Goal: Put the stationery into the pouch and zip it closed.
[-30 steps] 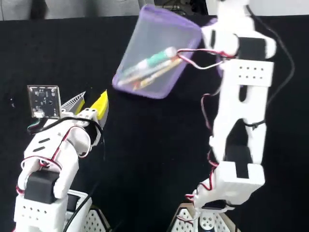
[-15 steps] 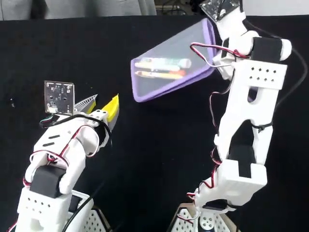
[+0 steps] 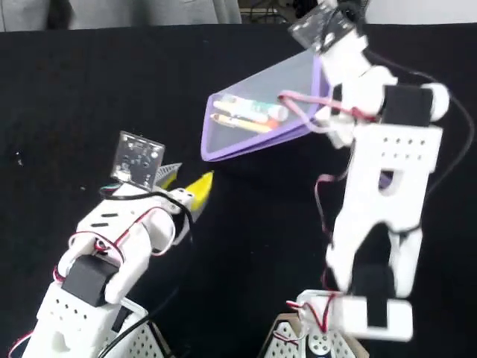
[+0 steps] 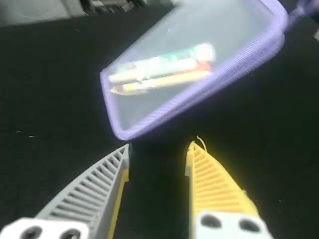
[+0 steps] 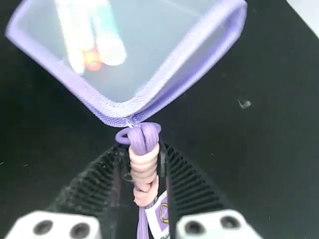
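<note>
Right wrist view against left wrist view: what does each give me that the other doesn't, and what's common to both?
Right wrist view: the right gripper shut on the pull cord at a corner of the pouch. Left wrist view: the left gripper, jaws open, one grey and one yellow, pointed at another pouch corner. Both: the clear, purple-edged pouch with the stationery inside, over the black table.

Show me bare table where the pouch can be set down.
Widest bare table lies far left, between the back edge and the left gripper. A narrower strip runs in front of the held pouch, beside the left gripper. Crowded at right, where the right gripper holds its pull.
</note>
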Available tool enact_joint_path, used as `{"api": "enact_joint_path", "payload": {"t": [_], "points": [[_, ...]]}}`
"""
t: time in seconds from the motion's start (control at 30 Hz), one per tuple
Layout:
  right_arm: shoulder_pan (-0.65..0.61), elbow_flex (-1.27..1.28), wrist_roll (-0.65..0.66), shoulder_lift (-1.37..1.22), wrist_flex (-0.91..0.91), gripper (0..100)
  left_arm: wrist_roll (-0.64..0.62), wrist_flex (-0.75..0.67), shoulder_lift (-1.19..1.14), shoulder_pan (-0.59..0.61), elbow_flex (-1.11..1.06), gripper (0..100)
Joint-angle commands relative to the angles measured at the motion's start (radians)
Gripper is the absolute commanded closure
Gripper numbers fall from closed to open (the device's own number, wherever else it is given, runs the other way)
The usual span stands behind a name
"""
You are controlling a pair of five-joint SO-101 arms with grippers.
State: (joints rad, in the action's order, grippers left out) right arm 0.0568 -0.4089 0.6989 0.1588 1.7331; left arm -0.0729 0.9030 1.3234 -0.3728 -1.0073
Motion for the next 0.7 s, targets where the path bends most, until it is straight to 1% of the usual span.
{"api": "enact_joint_path", "payload": {"t": [0.0, 0.07, 0.13, 0.27, 0.37, 0.53, 0.67], "points": [[-0.087, 0.094, -0.005, 0.170, 0.026, 98.7, 0.017, -0.018, 0.005, -0.050, 0.012, 79], [-0.133, 0.151, -0.038, 0.229, 0.026, 98.7, 0.021, -0.018, 0.006, -0.071, 0.012, 77], [-0.173, 0.200, -0.064, 0.280, 0.026, 98.7, 0.066, -0.018, 0.006, -0.108, 0.012, 77], [-0.227, 0.268, -0.087, 0.364, 0.026, 98.7, 0.149, -0.018, 0.006, -0.240, 0.012, 77], [-0.245, 0.300, -0.098, 0.420, 0.026, 98.7, 0.190, -0.025, 0.006, -0.308, 0.013, 77], [-0.270, 0.371, -0.127, 0.501, 0.026, 98.7, 0.269, -0.035, 0.005, -0.329, 0.022, 77], [-0.307, 0.423, -0.132, 0.568, 0.026, 98.7, 0.285, -0.146, -0.006, -0.305, -0.002, 77]]}}
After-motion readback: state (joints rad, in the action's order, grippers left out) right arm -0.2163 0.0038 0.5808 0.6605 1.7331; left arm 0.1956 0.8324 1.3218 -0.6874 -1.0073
